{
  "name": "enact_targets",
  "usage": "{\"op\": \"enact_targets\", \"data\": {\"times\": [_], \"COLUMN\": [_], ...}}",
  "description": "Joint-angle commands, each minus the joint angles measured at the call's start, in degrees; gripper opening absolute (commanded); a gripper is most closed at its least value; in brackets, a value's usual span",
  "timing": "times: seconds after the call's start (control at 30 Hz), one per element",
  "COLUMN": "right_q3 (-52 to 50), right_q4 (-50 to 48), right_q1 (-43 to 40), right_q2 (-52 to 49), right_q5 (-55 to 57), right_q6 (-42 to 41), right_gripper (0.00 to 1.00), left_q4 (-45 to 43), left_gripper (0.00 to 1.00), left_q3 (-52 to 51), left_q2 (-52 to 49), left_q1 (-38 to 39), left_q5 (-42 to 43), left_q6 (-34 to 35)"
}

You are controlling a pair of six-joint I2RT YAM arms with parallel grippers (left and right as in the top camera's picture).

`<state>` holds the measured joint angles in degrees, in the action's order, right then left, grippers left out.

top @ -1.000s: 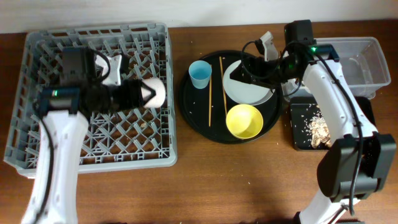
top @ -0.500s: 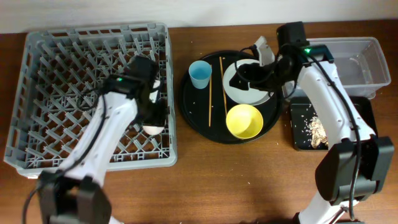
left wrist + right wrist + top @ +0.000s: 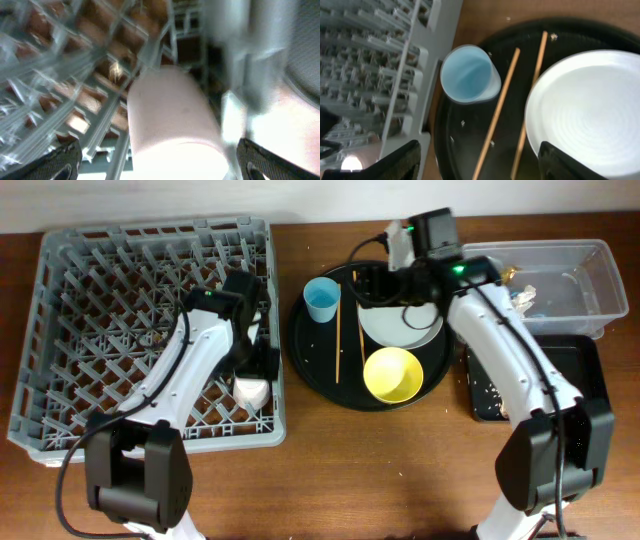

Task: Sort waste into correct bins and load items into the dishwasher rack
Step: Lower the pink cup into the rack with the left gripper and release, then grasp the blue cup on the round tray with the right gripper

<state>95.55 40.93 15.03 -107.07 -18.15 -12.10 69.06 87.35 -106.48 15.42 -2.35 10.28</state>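
Wooden chopsticks [image 3: 497,110] directly under the right pincer [image 3: 479,150], wide open and empty.
Long axis crosswise to the line between its fingers [image 3: 395,160], on the round black tray [image 3: 305,350]; light blue cup [image 3: 469,75] just to the rack side, pale grey plate [image 3: 590,115] on the other. All nearer this arm than the left pincer [image 3: 160,150], spread loosely around the pink-white cup [image 3: 170,115] lying at the grey dishwasher rack's [image 3: 150,440] tray-side edge.

pink-white cup [image 3: 250,388] inside grey rack [image 3: 60,330], right side; blue cup [image 3: 321,299], chopsticks [image 3: 338,340], plate [image 3: 405,330], yellow bowl [image 3: 393,374] together nearby.
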Motion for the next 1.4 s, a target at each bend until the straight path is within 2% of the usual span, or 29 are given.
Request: {"op": "enact_targets", "data": {"times": [0.0, 0.17, 0.33, 0.53, 0.6, 0.63, 0.77, 0.9, 1.03, 1.1, 1.13, 1.23, 1.37], "right_q3": [0.4, 2.0, 2.8, 3.0, 4.1, 5.4, 10.0, 10.6, 9.5, 6.1, 3.1, -3.9, -8.0], "right_q4": [-4.1, -7.4, -10.8, -12.7, -11.1, -9.2, -0.3, 8.9, 19.7, 18.7, 16.5, 8.1, 1.6], "right_q1": [3.5, 4.2, 5.7, 6.7, 6.6, 6.6, 5.9, 0.3, -6.8, -9.0, -10.2, -10.5, -8.6], "right_q2": [-0.3, -9.1, -16.6, -19.3, -19.3, -19.1, -15.2, -6.8, -4.3, -4.3, -4.3, -4.3, -4.4], "right_q5": [12.9, 13.9, 12.8, 12.7, 12.3, 11.9, 6.8, -11.0, -32.3, -44.3, -51.4, -58.4, -59.6], "right_q6": [-5.2, -6.9, -6.9, -8.2, -8.2, -8.1, -7.9, -4.0, 10.3, 15.6, 17.9, 17.6, 16.0], "right_gripper": [0.80, 0.80, 0.71, 0.31, 0.09, 0.04, 0.04, 0.04, 0.04, 0.04, 0.04, 0.04, 0.04], "left_q4": [0.1, -1.9, -2.8, -3.0, -3.1, -3.2, -3.3, -4.7, -12.5, -17.6, -22.5, -30.9, -32.2], "left_gripper": [0.99, 0.99, 0.99, 0.99, 0.99, 0.99, 0.99, 0.99, 0.99, 0.99, 0.99, 0.99, 0.99], "left_q3": [9.9, 15.8, 15.8, 15.8, 15.8, 15.8, 15.8, 12.5, 3.4, -1.2, -5.3, -11.8, -13.7], "left_q2": [3.5, 7.8, 7.8, 7.8, 7.8, 7.8, 7.8, 7.8, 7.8, 7.7, 7.7, 7.7, 7.5], "left_q1": [0.2, -0.6, -2.3, -3.3, -3.3, -3.3, -3.7, -7.1, -13.2, -15.1, -16.3, -17.6, -17.0], "left_q5": [-0.4, 0.2, 0.0, -0.3, -0.3, -0.3, 2.6, 17.0, 46.9, 58.3, 67.1, 82.1, 88.9], "left_q6": [-0.7, 0.0, 0.0, 0.0, 0.0, 0.0, 0.4, -0.2, -8.9, -9.4, -9.4, -9.0, -8.8]}}
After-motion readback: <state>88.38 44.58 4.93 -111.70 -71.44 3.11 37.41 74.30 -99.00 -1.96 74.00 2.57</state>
